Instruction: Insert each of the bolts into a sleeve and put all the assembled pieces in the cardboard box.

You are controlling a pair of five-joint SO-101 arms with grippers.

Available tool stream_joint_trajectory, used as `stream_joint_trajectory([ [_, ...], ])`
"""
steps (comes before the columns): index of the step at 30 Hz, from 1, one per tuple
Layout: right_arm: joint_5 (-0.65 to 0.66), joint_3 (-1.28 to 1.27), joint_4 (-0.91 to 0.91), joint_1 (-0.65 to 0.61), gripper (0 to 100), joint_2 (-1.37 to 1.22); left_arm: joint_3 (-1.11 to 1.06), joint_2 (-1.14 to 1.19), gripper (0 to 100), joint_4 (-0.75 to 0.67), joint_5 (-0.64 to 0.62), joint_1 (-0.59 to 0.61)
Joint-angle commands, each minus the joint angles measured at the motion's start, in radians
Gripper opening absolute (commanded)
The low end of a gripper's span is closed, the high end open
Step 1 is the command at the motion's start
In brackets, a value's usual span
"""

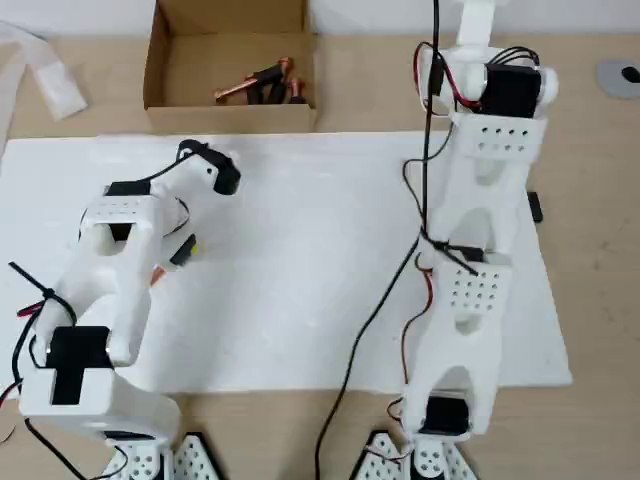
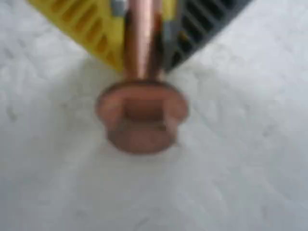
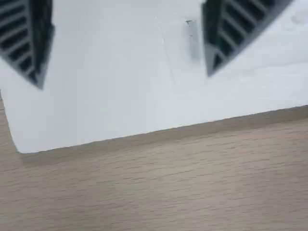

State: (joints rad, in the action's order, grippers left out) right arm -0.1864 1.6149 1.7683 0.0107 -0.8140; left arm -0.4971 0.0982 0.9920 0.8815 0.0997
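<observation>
Now, on the desk [image 1: 590,300], a white sheet [image 1: 300,260] spans mid-frame, and the cardboard box [image 1: 155,70] at upper left holds assembled pieces [image 1: 265,85]. At the sheet's left side, the left gripper [image 2: 142,67] pinches a copper bolt [image 2: 142,115] between its fingers [image 2: 86,29]; the right gripper [image 3: 125,77] has its fingers spread.

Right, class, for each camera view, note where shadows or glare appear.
High view: even light, no glare on the white sheet, slightly darker inside the cardboard box. Left wrist view: a soft highlight runs down the copper bolt, with a faint shadow under its head. Right wrist view: a thin dark shadow lines the sheet's edge on the wooden table.
</observation>
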Motion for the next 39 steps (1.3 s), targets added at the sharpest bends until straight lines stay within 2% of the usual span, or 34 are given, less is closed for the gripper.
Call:
stream_joint_trajectory([
  [1, -0.008, 0.051, 0.018, 0.019, 24.6, 0.01, 0.023, 0.019, 1, 0.003, -0.003, 0.003],
  [4, -0.008, 0.051, 0.018, 0.019, 24.6, 0.013, 0.052, 0.01, 1, 0.034, -0.029, 0.018],
  [8, -0.005, 0.05, 0.02, 0.016, 24.6, 0.087, 0.195, -0.025, 1, 0.143, -0.149, 0.049],
  [12, -0.008, 0.024, 0.023, -0.001, 24.6, 0.225, 0.27, -0.203, 1, 0.209, -0.252, 0.052],
  [15, -0.006, -0.102, 0.025, -0.045, 24.3, 0.358, 0.256, -0.404, 1, 0.212, -0.333, 0.037],
  [17, -0.005, -0.236, 0.025, -0.077, 20.8, 0.486, 0.222, -0.542, 1, 0.212, -0.393, 0.023],
  [23, -0.008, -0.751, 0.02, -0.153, 0.8, 0.9, 0.061, -0.923, 1, 0.189, -0.614, -0.003],
  [30, -0.008, -1.33, 0.018, -0.148, 1.0, 1.323, -0.196, -1.3, 1, 0.123, -0.755, -0.006],
  [39, -0.002, -2.038, -0.195, -0.148, 1.0, 1.859, -0.499, -1.696, 1, -0.118, -0.749, -0.043],
])
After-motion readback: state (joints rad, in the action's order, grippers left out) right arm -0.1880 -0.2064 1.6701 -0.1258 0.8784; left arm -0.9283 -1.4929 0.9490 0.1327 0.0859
